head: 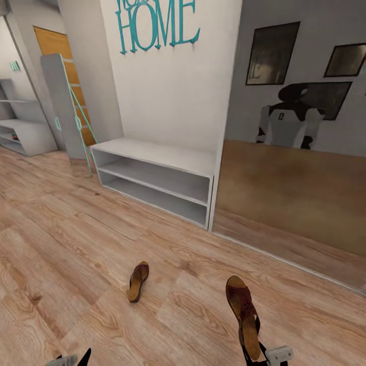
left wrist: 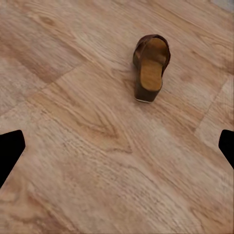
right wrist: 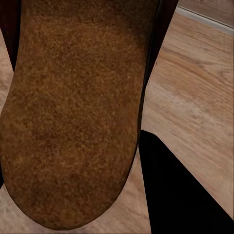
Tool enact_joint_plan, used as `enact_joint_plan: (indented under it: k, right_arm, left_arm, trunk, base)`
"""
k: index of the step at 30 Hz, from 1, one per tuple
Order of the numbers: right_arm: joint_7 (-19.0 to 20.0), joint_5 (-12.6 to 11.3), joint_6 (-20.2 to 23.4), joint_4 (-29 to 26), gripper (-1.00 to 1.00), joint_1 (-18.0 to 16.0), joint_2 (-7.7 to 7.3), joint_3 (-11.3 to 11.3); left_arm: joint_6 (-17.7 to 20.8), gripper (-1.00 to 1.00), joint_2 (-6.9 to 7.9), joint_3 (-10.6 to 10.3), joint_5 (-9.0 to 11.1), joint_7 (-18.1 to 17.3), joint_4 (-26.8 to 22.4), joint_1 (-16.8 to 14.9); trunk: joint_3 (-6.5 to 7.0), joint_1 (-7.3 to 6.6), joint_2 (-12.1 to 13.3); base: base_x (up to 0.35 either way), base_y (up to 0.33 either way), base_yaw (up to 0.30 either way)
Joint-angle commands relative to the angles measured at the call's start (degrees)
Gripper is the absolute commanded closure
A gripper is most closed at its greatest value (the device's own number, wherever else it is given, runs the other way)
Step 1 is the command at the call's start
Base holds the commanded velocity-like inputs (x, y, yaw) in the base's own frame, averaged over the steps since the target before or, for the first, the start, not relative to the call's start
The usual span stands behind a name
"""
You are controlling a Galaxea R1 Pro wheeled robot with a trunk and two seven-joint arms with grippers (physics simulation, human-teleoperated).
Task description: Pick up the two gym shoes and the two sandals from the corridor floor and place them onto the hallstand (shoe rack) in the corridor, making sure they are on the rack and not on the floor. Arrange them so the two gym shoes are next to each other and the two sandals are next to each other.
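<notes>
One dark reddish-brown sandal (head: 138, 281) stands upright on the wood-plank corridor floor (head: 76, 244); the left wrist view shows this sandal (left wrist: 151, 66) ahead of my open left gripper (left wrist: 117, 151). That left gripper (head: 71, 360) is low at the front left. My right gripper (head: 254, 354) is shut on the heel end of the second sandal (head: 243, 312), held above the floor. Its tan insole (right wrist: 73, 112) is close to the right wrist camera, beside a dark finger (right wrist: 180, 195). The pale grey hallstand (head: 28, 134) stands far back on the left. The gym shoes are out of view.
A plain low white two-shelf bench (head: 157, 175) stands against the wall ahead under teal "HOME" lettering (head: 155, 25). A large floor mirror (head: 295, 152) to its right reflects the robot. A grey panel with a teal ladder-like frame (head: 68, 109) leans left of the bench.
</notes>
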Motion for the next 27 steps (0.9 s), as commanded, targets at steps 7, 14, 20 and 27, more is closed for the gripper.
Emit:
enact_joint_plan:
  k: [7,14,20,27]
  right_arm:
    - [0.40,-0.64,-0.14,0.03,1.00,-0.03,-0.04,0.14]
    - [0.42,-0.63,-0.14,0.03,1.00,-0.03,-0.04,0.15]
    - [0.48,-0.58,-0.14,0.03,1.00,-0.03,-0.04,0.18]
    - [0.49,-0.56,-0.14,0.03,1.00,-0.03,-0.04,0.20]
  left_arm:
    - [-0.04,-1.00,-0.01,0.12,0.26,-0.44,0.09,-0.05]
    - [-0.04,-1.00,-0.01,0.14,0.27,-0.39,0.09,-0.05]
    - [-0.04,-1.00,-0.01,0.15,0.26,-0.39,0.09,-0.05]
    - [-0.04,-1.00,-0.01,0.15,0.26,-0.40,0.09,-0.05]
  trunk:
    - [-0.05,0.01,-0.02]
    - [-0.05,0.01,-0.02]
    - [-0.05,0.01,-0.02]
    - [-0.05,0.01,-0.02]
  base:
    - [0.199,0.186,-0.005]
    - [0.295,0.018,0.000]
    - [0.312,0.072,-0.024]
    - [0.272,0.032,-0.168]
